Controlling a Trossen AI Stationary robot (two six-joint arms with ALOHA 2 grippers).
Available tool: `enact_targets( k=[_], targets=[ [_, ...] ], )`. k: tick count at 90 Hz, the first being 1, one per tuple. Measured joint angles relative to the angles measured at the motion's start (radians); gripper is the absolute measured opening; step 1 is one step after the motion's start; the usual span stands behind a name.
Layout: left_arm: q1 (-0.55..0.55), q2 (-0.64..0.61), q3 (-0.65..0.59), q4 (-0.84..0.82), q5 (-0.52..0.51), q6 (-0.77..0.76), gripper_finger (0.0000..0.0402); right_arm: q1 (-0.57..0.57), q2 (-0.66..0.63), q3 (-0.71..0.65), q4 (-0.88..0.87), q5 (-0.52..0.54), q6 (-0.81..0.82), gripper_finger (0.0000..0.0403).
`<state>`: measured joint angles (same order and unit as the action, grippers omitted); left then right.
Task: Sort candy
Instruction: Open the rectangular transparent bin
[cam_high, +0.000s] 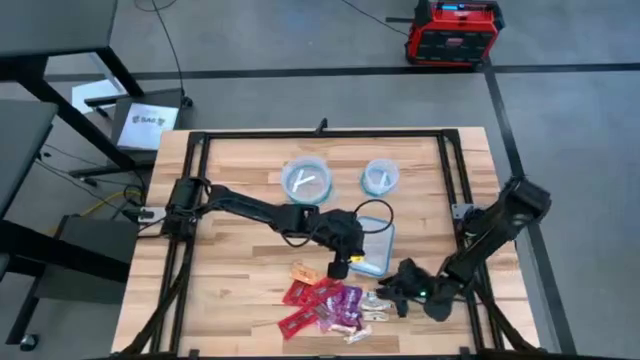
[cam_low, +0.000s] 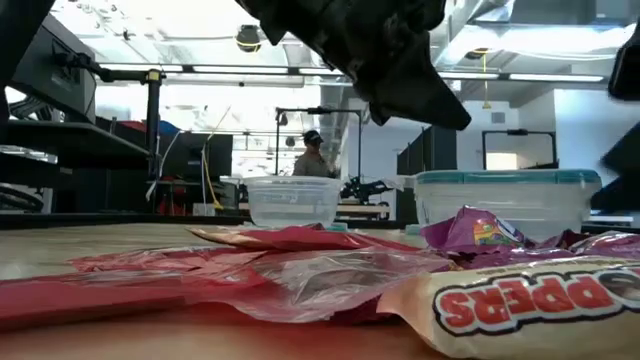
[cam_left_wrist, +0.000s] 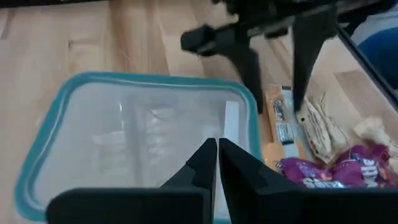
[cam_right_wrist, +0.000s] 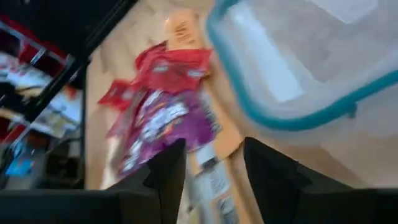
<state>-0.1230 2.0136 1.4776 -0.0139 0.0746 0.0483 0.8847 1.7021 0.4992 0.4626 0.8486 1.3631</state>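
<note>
- The candy lies in a loose heap on the table, just below and ahead of both claws: red packets on one side, purple in the middle, whitish ones nearest the right claw.
- Judging by the look, each packet is light, thin and crinkly, with slick film that could slide under a fingertip.
- The flat middle gives little to pinch. A raised edge or crimped end of a packet lying apart from the rest seems the best place to take hold.
- The left claw hangs over the near edge of the rectangular tub, fingers pressed together with nothing visible between them.
- The left arm reaches in a long, low stretch from its base across the table.
- The right claw has its fingers spread apart and empty, aimed at the purple and red packets just ahead.
- The right arm is folded low, with its wrist near the tabletop beside the whitish packets.
</note>
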Motion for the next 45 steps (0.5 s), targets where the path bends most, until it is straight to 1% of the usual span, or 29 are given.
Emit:
enact_targets(
  k=[7,12,25,34,45],
  targets=[
    [0.011,0.000,-0.012,0.000,0.000,0.009,0.0004,-0.009,0.003,0.000,-0.019,0.000,0.025,0.0168],
    [0.016,0.000,-0.024,0.002,-0.001,0.011,0.0004,-0.009,-0.023,-0.003,-0.055,-0.009,0.025,0.0172],
    [0.022,0.000,-0.031,0.021,-0.001,-0.014,0.0004,0.010,-0.176,-0.036,-0.205,-0.035,0.020,0.0176],
    [0.021,0.000,-0.030,0.025,-0.001,-0.014,0.0004,0.031,-0.286,-0.042,-0.355,0.005,0.033,0.0176],
    [0.022,0.000,-0.030,0.054,-0.001,-0.014,0.0004,0.042,-0.359,-0.042,-0.436,0.047,0.027,0.0176]
  ],
)
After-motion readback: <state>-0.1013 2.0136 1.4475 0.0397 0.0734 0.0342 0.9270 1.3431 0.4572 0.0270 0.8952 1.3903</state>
